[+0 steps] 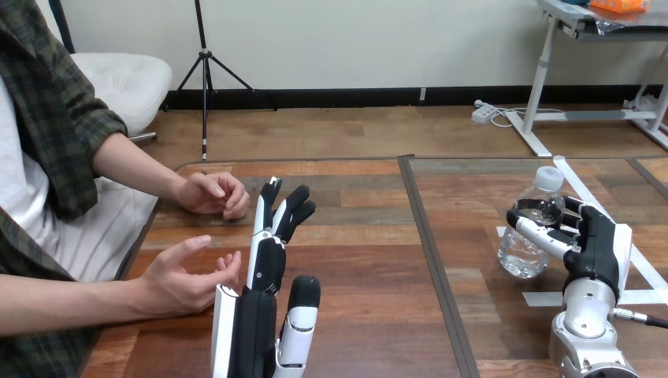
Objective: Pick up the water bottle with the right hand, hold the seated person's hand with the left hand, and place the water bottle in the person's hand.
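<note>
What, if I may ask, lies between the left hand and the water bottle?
Between left hand and water bottle: bare table, one dark seam, head view.

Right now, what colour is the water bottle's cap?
White cap on the water bottle, head view.

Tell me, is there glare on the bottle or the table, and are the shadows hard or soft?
Head view: the light is even and soft; the bottle, gripped by the right hand, carries small bright highlights; the table has a faint sheen, no strong glare; a weak, soft shadow lies under the person's nearer hand.
</note>
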